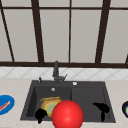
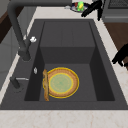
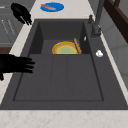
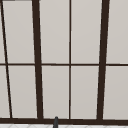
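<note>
Where the hands hang: both float at the front rim of the sink (image 1: 87,83), apart from everything.
Left hand (image 1: 40,114): over the front-left corner of the basin, fingers loose and drooping, holding nothing.
Right hand (image 1: 102,108): over the flat drainer half; in the right side view its fingers (image 3: 26,63) are straight and level, pointing in across the sink, empty.
Plate (image 1: 49,106): flat on the basin floor, back and slightly right of the left hand and well below it. This hand is clearly the nearer one.
Plate, make: round, shallow, glazed look, with an orange-yellow rim and a pale green centre.
Stick (image 2: 45,86): thin, brown and wooden-looking. It lies across the plate's rim on the tap side, its long axis running along the sink's length.
Red ball (image 1: 67,115): smooth, plain sphere, between the two hands in the front view. How near it is to either, I cannot tell.
Sink, make: dark matt stone look — deep basin at left, ribbed drainer at right, dark tap (image 1: 56,71) behind.
Bench (image 1: 15,86): pale marbled top. It carries a blue plate (image 1: 5,105) at far left and a dark bowl (image 1: 125,108) at far right.
</note>
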Robot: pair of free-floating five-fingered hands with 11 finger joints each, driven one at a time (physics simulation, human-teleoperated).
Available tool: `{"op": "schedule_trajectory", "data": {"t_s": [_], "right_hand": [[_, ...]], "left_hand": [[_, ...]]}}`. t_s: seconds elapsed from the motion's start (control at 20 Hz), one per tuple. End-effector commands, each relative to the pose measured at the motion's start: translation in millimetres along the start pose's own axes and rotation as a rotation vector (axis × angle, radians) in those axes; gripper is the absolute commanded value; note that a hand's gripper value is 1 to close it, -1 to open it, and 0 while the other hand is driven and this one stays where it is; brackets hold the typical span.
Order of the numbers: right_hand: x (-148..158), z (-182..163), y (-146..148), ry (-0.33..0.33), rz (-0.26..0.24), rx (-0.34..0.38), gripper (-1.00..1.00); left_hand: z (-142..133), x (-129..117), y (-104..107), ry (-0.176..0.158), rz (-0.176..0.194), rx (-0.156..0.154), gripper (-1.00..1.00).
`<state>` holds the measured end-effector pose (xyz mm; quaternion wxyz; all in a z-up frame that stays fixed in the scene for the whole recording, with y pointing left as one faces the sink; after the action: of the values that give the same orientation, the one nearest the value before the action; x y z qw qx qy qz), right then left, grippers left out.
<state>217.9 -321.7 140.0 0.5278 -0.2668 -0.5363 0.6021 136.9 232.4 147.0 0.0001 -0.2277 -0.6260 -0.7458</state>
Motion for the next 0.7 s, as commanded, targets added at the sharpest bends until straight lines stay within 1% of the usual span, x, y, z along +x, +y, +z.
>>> {"op": "schedule_trajectory", "data": {"t_s": [0.0,0.4,0.45,0.6,0.65], "right_hand": [[14.4,-24.8,-8.2,-0.016,0.019,-0.083,-1.00],[34.7,-86.0,-20.2,-0.015,0.040,-0.157,-1.00],[36.6,-94.5,-22.4,-0.008,0.041,-0.157,-1.00],[41.0,-121.6,-25.9,0.011,0.022,-0.130,-1.00],[43.2,-130.2,-27.5,0.014,0.025,-0.130,-1.00]], "left_hand": [[0.0,0.0,0.0,0.000,0.000,0.000,0.00],[0.0,0.0,0.0,0.000,0.000,0.000,0.00],[0.0,0.0,0.0,0.000,0.000,0.000,0.00],[0.0,0.0,0.0,0.000,0.000,0.000,0.00],[0.0,0.0,0.0,0.000,0.000,0.000,0.00]]}}
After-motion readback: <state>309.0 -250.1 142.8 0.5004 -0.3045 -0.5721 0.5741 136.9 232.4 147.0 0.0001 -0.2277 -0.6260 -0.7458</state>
